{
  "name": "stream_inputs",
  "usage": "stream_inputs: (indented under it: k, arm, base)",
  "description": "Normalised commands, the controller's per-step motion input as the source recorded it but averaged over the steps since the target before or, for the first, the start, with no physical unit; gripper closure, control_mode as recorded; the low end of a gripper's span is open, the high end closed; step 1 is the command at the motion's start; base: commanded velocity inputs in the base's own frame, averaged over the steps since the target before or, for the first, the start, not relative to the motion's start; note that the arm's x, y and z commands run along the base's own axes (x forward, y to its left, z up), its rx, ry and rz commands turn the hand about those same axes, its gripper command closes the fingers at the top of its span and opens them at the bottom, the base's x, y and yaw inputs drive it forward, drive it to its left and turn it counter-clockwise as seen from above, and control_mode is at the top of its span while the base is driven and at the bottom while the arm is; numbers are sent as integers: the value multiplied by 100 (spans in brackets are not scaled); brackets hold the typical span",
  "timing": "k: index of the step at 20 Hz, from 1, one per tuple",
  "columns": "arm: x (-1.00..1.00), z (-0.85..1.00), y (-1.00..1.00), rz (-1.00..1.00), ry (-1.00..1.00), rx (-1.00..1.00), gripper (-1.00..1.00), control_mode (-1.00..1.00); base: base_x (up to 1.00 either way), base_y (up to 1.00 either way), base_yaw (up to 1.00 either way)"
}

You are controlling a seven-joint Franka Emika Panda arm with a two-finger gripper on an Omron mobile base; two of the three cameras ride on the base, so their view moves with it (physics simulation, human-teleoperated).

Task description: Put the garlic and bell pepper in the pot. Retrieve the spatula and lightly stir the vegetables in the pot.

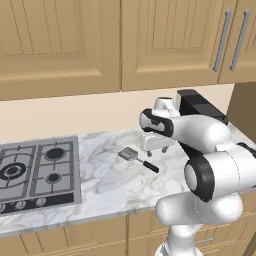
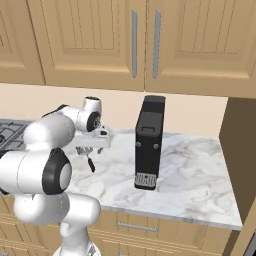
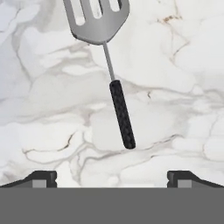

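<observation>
Hand (image 3: pixel 112 178) is hung over the spatula (image 3: pixel 109 65), fingers spread wide, nothing gripped, so the dark handle can be straddled. Spatula is laid flat on the marble surface (image 1: pixel 105 175), right of the stove (image 1: pixel 37 170); grasp judged next.

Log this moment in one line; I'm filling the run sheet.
stage: reaching for spatula | fingers: open, above handle | spatula: flat on counter | held: nothing

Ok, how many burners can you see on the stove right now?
3 burners on the stove, left of the spatula: large front-left, back-right, small front-right. More may lie beyond the picture's left edge.
</observation>
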Motion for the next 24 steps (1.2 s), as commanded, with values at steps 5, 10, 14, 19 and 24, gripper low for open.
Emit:
stream_inputs:
  k: [5, 10, 14, 19, 24]
  arm:
    - [10, -28, 0, 0, 0, 0, -100, -100]
    - [9, -31, 0, 0, 0, 0, -100, -100]
    - [1, -24, 0, 0, 0, 0, -100, -100]
    - [0, -25, 0, 0, 0, 0, -100, -100]
    - [0, -22, 0, 0, 0, 0, -100, -100]
  base:
    - [0, 0, 0]
    - [0, 0, 0]
    - [0, 0, 0]
    - [0, 0, 0]
    - [0, 0, 0]
